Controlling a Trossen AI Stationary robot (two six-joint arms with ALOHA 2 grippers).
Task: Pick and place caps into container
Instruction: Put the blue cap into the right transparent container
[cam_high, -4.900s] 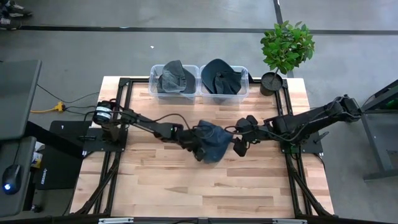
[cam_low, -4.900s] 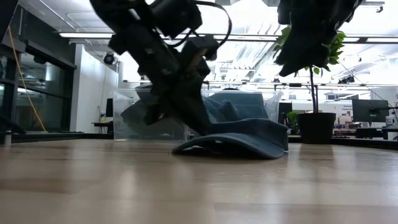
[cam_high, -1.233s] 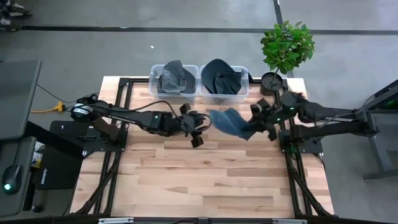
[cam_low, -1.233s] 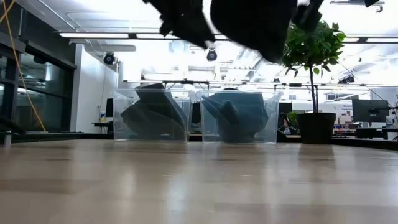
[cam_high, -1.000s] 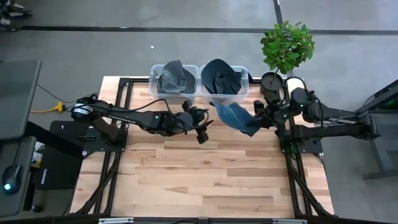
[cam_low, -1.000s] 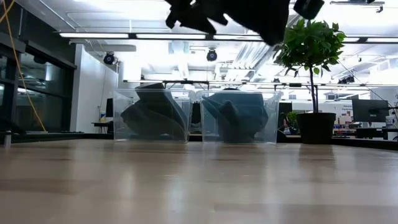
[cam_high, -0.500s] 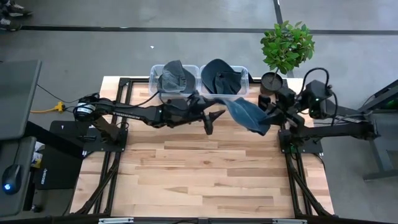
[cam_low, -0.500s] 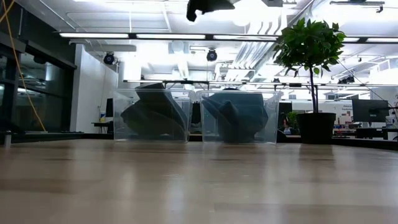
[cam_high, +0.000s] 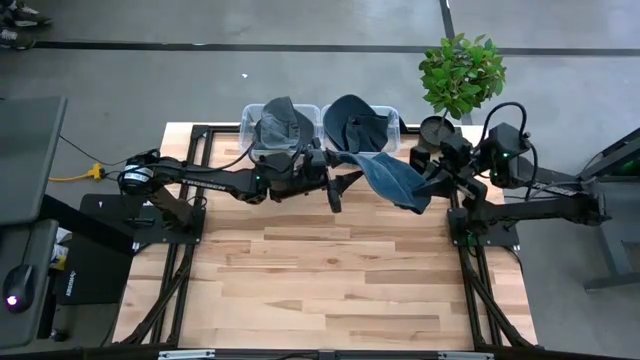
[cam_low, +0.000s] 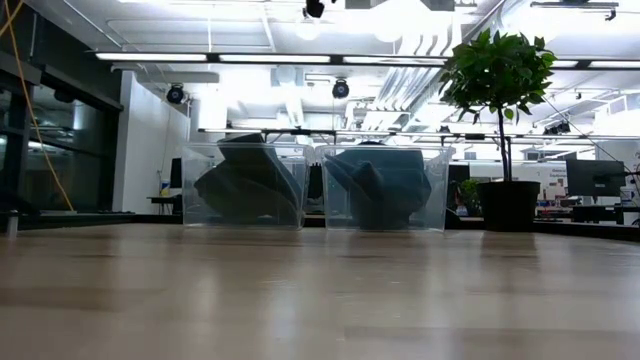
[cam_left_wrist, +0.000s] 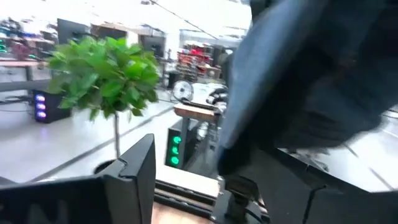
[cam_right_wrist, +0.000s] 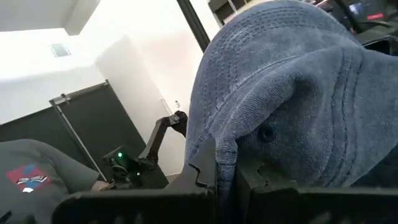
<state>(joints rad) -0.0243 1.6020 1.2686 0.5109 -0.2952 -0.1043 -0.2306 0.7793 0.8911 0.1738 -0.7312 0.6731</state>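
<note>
One cap (cam_high: 392, 178) now hangs upper-centre, just beside the right container (cam_high: 391, 140), clenched in the right pincer (cam_high: 424, 189); lifted off the worktop (cam_high: 320, 270) since earlier. Left pincer (cam_high: 336, 188): state unclear. Drop-in looks next.

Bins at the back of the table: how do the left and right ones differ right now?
The left bin holds grey-blue cloth and has the left gripper in front of it. The right bin holds darker blue cloth, and the held cap hangs just in front of it. Both are clear, side by side.
</note>
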